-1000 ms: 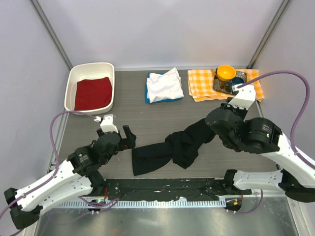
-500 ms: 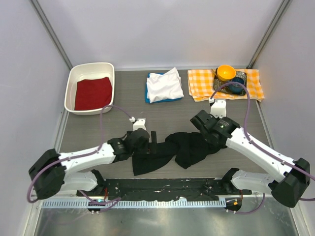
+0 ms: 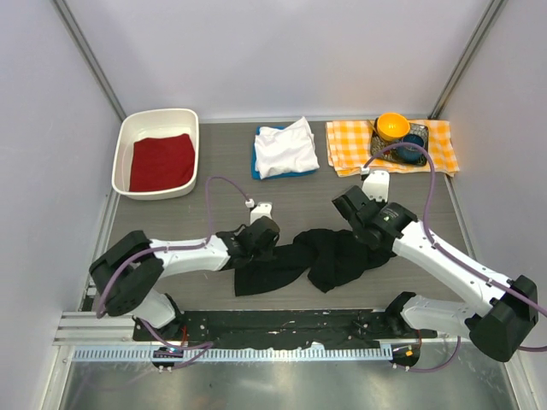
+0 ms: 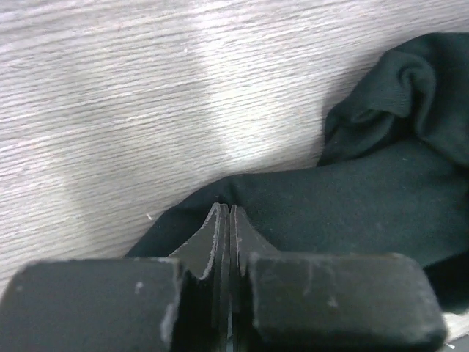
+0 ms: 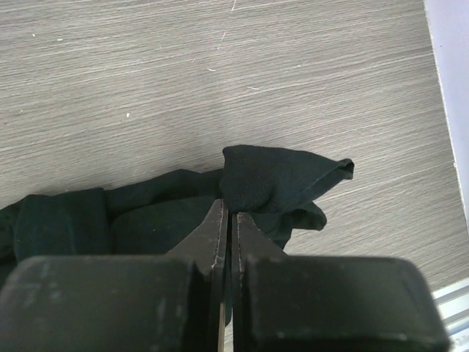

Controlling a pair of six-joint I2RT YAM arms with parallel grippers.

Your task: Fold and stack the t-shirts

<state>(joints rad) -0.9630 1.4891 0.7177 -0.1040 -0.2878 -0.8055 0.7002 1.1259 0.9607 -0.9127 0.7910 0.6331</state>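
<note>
Looking down at grey wood-grain desk [image 3: 299, 201] boxed in by pale walls. Seeing black t-shirt [image 3: 333, 256] lying crumpled on near-middle of desk, running left to right between both arms, flatter at left end, bunching into thick folds toward right. Finding left gripper [image 3: 259, 249] sitting at shirt's left edge. In left wrist view, jaws pressing together right at hem, thin layer of cloth pinched between fingers [image 4: 209, 238]. Finding right gripper [image 3: 349, 229] sitting at shirt's far-right end. In right wrist view, jaws clamping shut on fold of same shirt, puff of cloth sticking out past tips. Seeing white t-shirt [image 3: 285, 147] resting folded on blue t-shirt [image 3: 256, 164] at far middle of desk, well apart from black one. Noting white tub [image 3: 190, 137] at far left holding red cloth [image 3: 161, 162], and checked cloth [image 3: 350, 147] at far right carrying orange bowl [image 3: 392, 126] with dark dishes [image 3: 412, 147] just beside it.
</note>
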